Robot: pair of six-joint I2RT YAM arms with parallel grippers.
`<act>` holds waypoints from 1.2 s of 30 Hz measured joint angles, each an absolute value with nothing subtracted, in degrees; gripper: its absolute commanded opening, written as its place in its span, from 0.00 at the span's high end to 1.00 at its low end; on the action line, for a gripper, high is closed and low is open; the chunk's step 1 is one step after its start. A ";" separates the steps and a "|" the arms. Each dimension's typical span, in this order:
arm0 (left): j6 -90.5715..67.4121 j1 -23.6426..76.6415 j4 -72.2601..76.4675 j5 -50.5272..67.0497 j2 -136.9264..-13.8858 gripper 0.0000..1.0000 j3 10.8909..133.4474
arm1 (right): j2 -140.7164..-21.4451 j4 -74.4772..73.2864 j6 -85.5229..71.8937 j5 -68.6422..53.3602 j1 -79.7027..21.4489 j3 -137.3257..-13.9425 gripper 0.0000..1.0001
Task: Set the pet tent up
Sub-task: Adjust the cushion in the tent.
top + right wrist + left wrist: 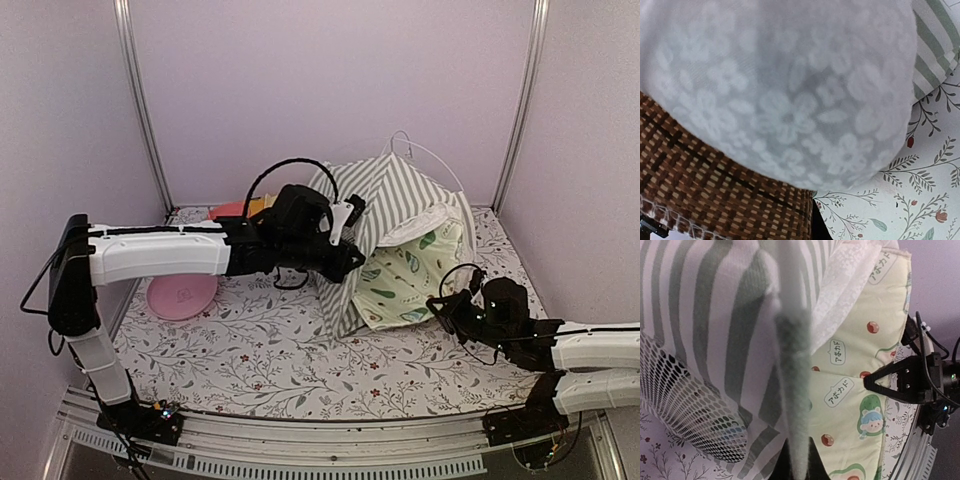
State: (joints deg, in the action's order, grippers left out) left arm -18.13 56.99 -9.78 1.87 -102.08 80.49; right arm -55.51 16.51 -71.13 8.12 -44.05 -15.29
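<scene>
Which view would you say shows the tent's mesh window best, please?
The left wrist view: the mesh window lies close and sharp at lower left. The top view shows the tent but no window I can make out. The right wrist view shows just its lace and stripes.

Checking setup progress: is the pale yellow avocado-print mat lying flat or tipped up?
Tipped up: the pale yellow avocado-print mat stands on edge, its printed face showing in the doorway of the sage-green striped fabric tent.
</scene>
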 measured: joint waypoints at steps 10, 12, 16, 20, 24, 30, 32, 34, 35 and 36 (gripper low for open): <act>-18.02 57.95 -7.68 7.53 -102.87 1.00 81.12 | -58.17 20.32 -72.73 13.06 -39.22 -16.97 1.00; -18.00 58.08 -7.07 9.08 -102.45 1.00 80.38 | -58.33 20.64 -72.69 13.41 -37.89 -17.10 1.00; -17.28 58.15 -6.20 12.45 -101.32 1.00 79.09 | -59.35 20.86 -71.42 13.39 -37.34 -19.25 1.00; -16.03 58.15 -5.48 16.21 -100.73 1.00 78.63 | -64.12 23.79 -69.14 11.31 -37.28 -22.13 1.00; -14.63 57.95 -5.19 20.36 -100.73 1.00 78.15 | -71.68 31.00 -67.44 7.81 -37.52 -22.22 1.00; -12.53 55.16 -4.25 28.12 -99.18 1.00 75.13 | -76.05 35.29 -62.92 7.40 -37.85 -21.43 1.00; -11.99 53.78 -4.40 29.67 -97.34 1.00 73.60 | -74.96 34.96 -62.04 8.51 -37.91 -20.82 1.00; -11.55 52.60 -5.10 30.89 -95.42 1.00 72.20 | -72.51 33.36 -61.19 10.13 -37.93 -20.60 1.00; -11.14 52.07 -5.52 31.44 -94.50 1.00 71.64 | -71.33 32.80 -60.77 10.70 -37.95 -20.60 1.00; -10.72 51.66 -5.93 32.05 -93.71 1.00 71.26 | -69.65 32.05 -60.36 11.20 -37.98 -20.60 1.00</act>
